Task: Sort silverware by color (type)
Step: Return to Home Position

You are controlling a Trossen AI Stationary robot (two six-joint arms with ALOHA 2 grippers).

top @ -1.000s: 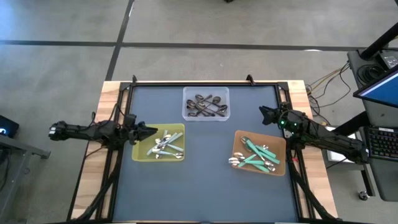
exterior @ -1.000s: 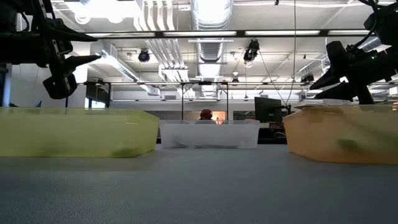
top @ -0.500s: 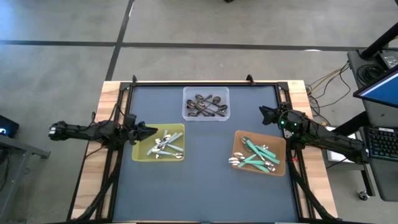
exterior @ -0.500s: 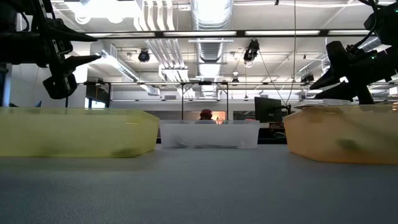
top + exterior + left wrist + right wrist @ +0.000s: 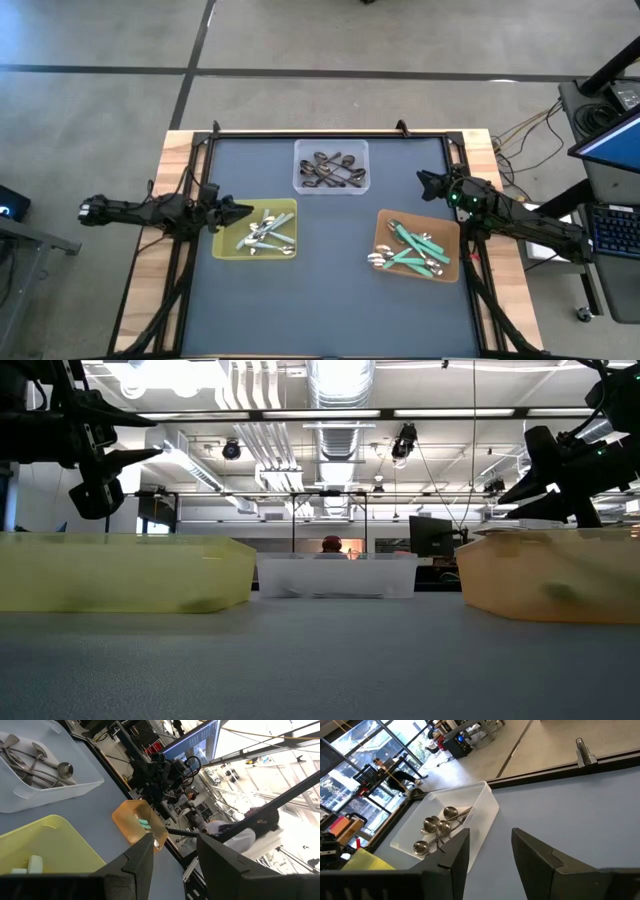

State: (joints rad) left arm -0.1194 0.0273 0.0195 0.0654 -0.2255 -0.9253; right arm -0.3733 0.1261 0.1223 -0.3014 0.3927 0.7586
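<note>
Dark grey table (image 5: 330,300) with a wood edge sits on a grey floor, and three trays rest on it. At the far side in the middle is the clear tray (image 5: 331,145), and the dark spoons (image 5: 335,170) lie in a pile inside it. Nearer and to the left is the yellow tray (image 5: 222,252), which holds the blue-handled spoons (image 5: 262,235). To the right is the orange tray (image 5: 385,225), with the green-handled spoons (image 5: 412,252) lying in it. No spoon lies on the bare table. The left gripper (image 5: 246,210) hangs in the air just at the left edge of the yellow tray and points across it. Its two fingers (image 5: 140,865) stand apart, and nothing is between them. The right gripper (image 5: 422,180) hangs up in the air between the clear tray and the orange tray, near the orange tray's far corner. Its fingers (image 5: 532,852) are apart too, and it holds nothing.
</note>
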